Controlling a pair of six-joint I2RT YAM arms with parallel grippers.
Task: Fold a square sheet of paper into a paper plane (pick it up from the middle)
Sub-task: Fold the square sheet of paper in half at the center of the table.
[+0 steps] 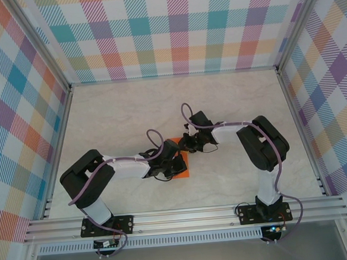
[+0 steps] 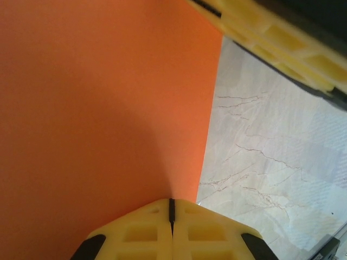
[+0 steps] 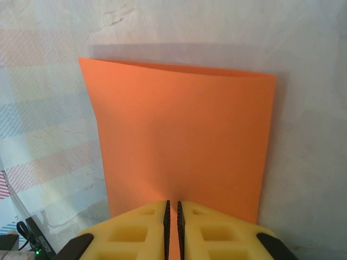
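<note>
The square sheet of paper (image 1: pixel 186 165) is bright orange and lies at mid table between both arms. In the right wrist view the sheet (image 3: pixel 184 135) spreads out ahead of the jaws, its far edge slightly bowed. My right gripper (image 3: pixel 172 205) is slightly open at its near edge, with orange showing in the narrow slit. My left gripper (image 2: pixel 172 201) is shut, tips against the sheet (image 2: pixel 97 108) close to its right edge; whether paper is pinched there I cannot tell. From above, the left gripper (image 1: pixel 177 163) and right gripper (image 1: pixel 188 150) meet over the sheet. No paper plane is in view.
The marble-patterned table (image 1: pixel 119 116) is walled by checked panels on three sides (image 1: pixel 172 29), with an aluminium rail (image 1: pixel 185 215) along the near edge. A yellow finger of the right gripper (image 2: pixel 271 46) crosses the upper right of the left wrist view.
</note>
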